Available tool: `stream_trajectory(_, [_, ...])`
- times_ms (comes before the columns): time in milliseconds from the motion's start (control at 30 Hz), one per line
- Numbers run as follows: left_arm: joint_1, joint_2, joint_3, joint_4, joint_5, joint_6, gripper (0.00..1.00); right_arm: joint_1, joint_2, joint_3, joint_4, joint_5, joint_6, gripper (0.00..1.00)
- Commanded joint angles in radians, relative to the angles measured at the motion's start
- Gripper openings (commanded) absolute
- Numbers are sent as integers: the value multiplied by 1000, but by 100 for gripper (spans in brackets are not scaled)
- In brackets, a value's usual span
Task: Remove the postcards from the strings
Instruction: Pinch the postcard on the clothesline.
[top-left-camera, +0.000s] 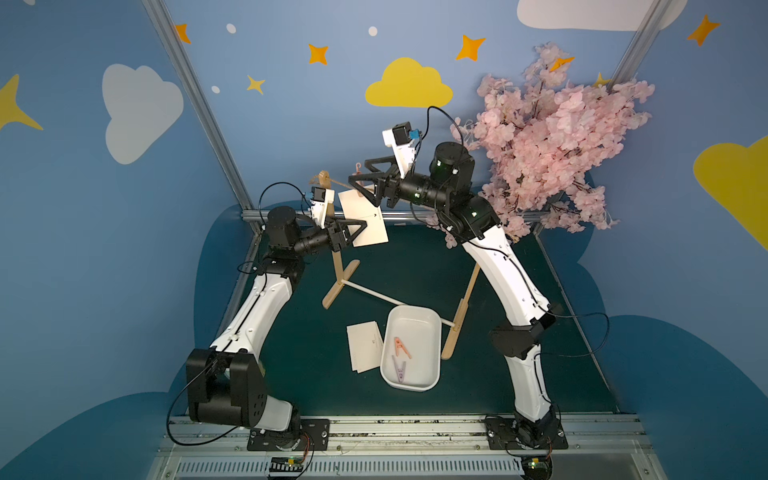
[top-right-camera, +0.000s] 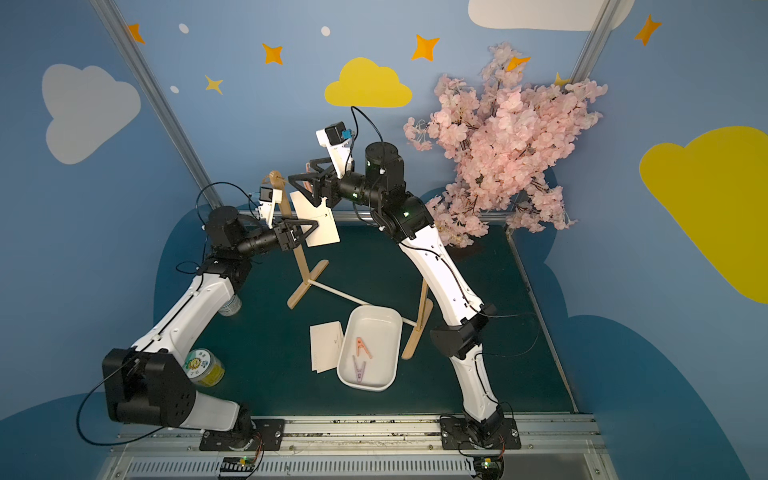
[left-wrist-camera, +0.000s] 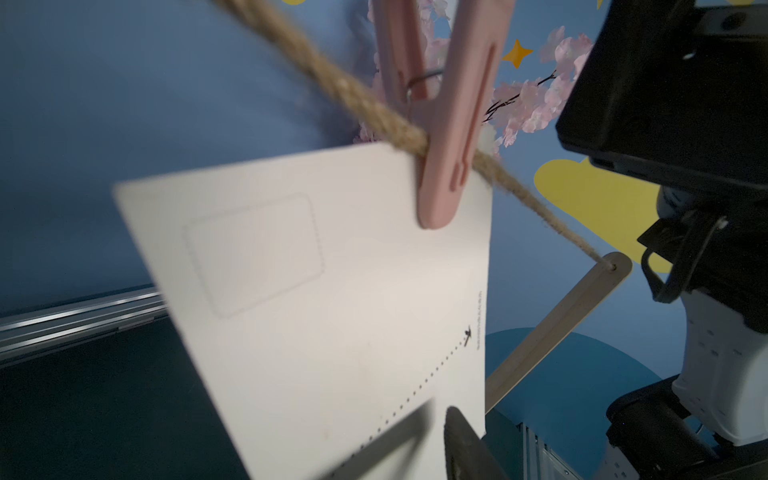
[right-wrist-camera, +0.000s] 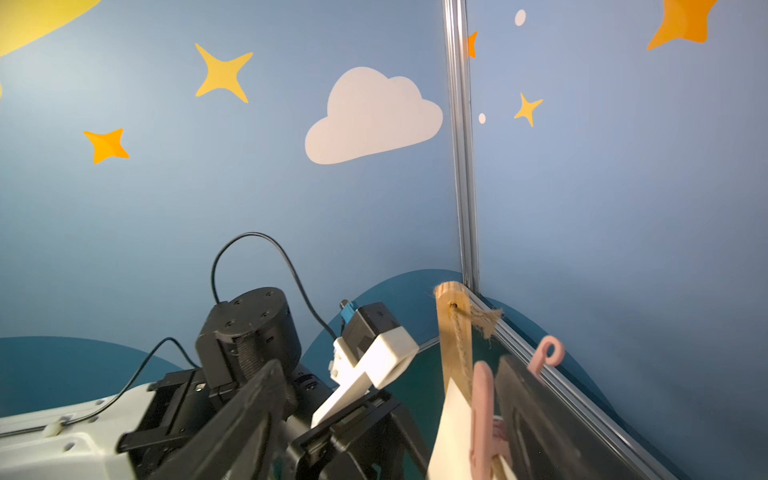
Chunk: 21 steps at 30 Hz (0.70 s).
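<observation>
Dark green covering is spread over the bench (top-left-camera: 291, 332), and on it the wooden stand (top-left-camera: 340, 284) is set so that the twine (left-wrist-camera: 374, 112) is stretched between its post tops. The right tool (top-left-camera: 357, 171) is held at the pink clothespin (left-wrist-camera: 449, 166) with its jaws spread wide on either side, a placement judged fit for squeezing the peg's handles. The left tool (top-left-camera: 363, 228) is set at the lower corner of the hanging postcard (top-left-camera: 376, 232), one jaw before the card and one behind. This is presumably so that the card is steadied and not dropped once the peg is released. Whether the card is already pinched cannot be told. A white tray (top-left-camera: 428, 332) is placed nearer the front, with two loose clothespins (top-left-camera: 401, 347) collected in it. Two postcards (top-left-camera: 365, 345), off the twine, are stacked just beside it. The hanging postcard is pegged to the twine by its top edge and is tilted.

In both top views the twine is barely made out, and the second post (top-left-camera: 465, 299) is partly covered by the right arm (top-left-camera: 498, 266). In the left wrist view the left tool's jaws are blurred and cut off at the frame edge.
</observation>
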Motion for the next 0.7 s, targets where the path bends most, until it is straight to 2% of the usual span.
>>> stream_trajectory(0, [5,-29,-12,-24,4,33,50,-7,26,20,41,42,-13,81])
stream_trajectory(300, [5,-43,-26,-39,-22,57,49,-14,54,20,45,39,-2,81])
stream_trajectory(667, [4,-51,-27,-64,-47,96,42,-15,80,20,38,37,1,81])
